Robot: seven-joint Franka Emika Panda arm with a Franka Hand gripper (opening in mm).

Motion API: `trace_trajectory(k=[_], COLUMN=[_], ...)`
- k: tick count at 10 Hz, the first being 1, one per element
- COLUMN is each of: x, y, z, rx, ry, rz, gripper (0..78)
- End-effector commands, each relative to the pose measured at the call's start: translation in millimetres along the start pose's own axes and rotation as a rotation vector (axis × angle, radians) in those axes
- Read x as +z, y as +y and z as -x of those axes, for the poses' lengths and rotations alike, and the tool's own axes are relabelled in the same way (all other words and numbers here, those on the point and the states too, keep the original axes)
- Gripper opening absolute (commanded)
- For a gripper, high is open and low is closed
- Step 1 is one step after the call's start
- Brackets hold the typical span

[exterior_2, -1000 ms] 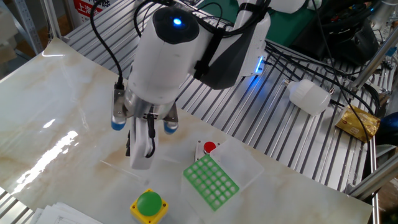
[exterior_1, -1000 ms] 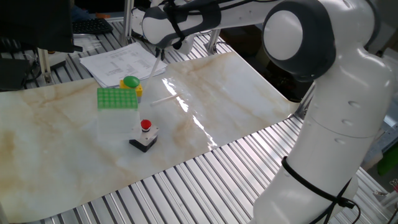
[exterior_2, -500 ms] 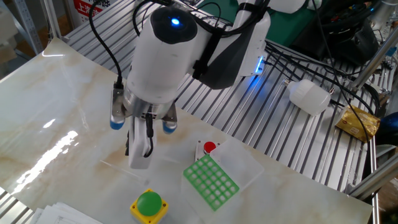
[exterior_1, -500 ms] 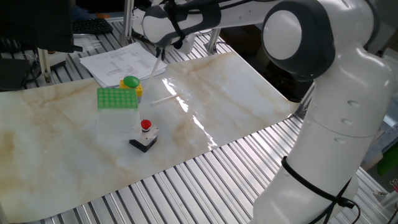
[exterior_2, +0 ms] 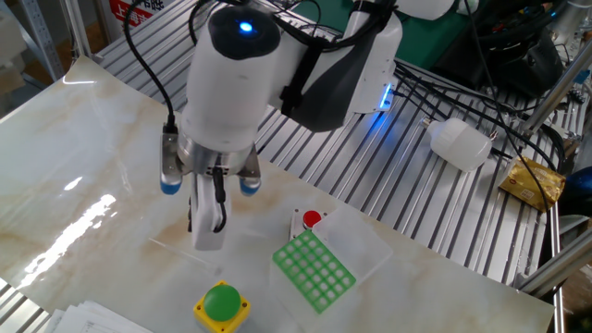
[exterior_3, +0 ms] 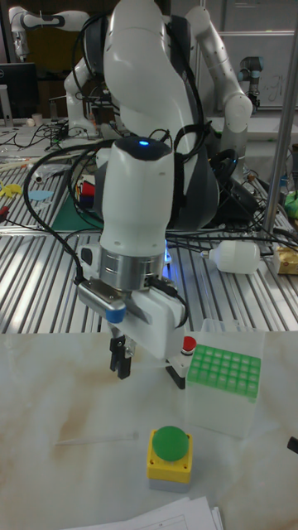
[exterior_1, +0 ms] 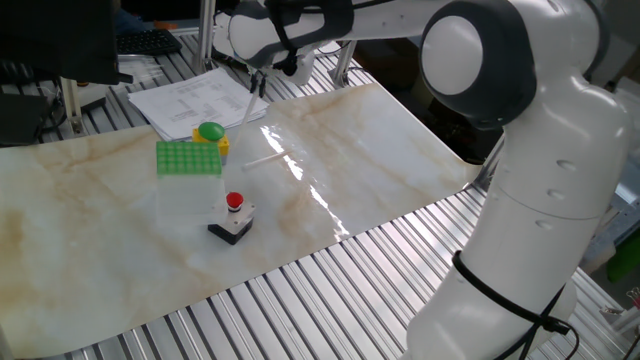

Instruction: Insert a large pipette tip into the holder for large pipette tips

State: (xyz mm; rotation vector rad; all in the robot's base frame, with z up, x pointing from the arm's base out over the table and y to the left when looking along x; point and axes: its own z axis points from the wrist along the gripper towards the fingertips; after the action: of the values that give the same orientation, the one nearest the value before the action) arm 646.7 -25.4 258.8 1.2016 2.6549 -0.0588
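Large pipette tip, one fixed view: slender translucent-white plastic cone (exterior_1: pixel 262 158), lying flat on the pale marbled tabletop (exterior_1: pixel 120 260), centre-left of frame, just right of the green rack and apart from it.
Holder, same view: bright green rectangular plastic rack with a grid of round holes (exterior_1: pixel 188 157), left of centre, seated on a clear box.
Neighbours, same view: round green button on a yellow base (exterior_1: pixel 211 134) touching the rack's upper right corner; small black box with a red button (exterior_1: pixel 232 219) below the rack; printed paper sheets (exterior_1: pixel 190 100) at upper left.
Gripper, same view: two-finger gripper (exterior_1: pixel 257 84) at top centre, above the sheets; finger spacing cannot be told here.

Gripper, the other fixed view: gripper (exterior_2: pixel 207 222) hangs left of centre, fingers pointing down, clear of the tabletop; holds another slender translucent pipette tip; gap between fingers unclear.
Tip, this view: faint thin line (exterior_2: pixel 176 248) on the table below the gripper, lower left.
Rack, this view: lower centre (exterior_2: pixel 313 270).

Gripper, tall fixed view: dark fingers close together (exterior_3: pixel 122 358), left of centre, holding another slender translucent pipette tip, above the table.
Tip, this view: (exterior_3: pixel 95 438) flat at lower left, below the gripper, well apart from it.
Rack, this view: (exterior_3: pixel 223 372) right of centre.
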Motion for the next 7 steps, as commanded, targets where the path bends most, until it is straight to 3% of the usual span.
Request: trace_trajectory(k=[1,3,4,5,6,7], x=[-1.3,-1.3,-1.3,-1.3,-1.3,-1.3], y=[0.4,0.4,0.4,0.4,0.4,0.4], z=[1.0,1.0,1.0,1.0,1.0,1.0], rx=[-0.085,-0.106,-0.106,-0.106,-0.116,-0.125], ry=[0.109,0.114,0.131,0.169,0.196,0.204], rz=[0.041,0.046,0.047,0.058,0.040,0.034], gripper=[1.1,1.1,1.1,1.1,1.1,1.1])
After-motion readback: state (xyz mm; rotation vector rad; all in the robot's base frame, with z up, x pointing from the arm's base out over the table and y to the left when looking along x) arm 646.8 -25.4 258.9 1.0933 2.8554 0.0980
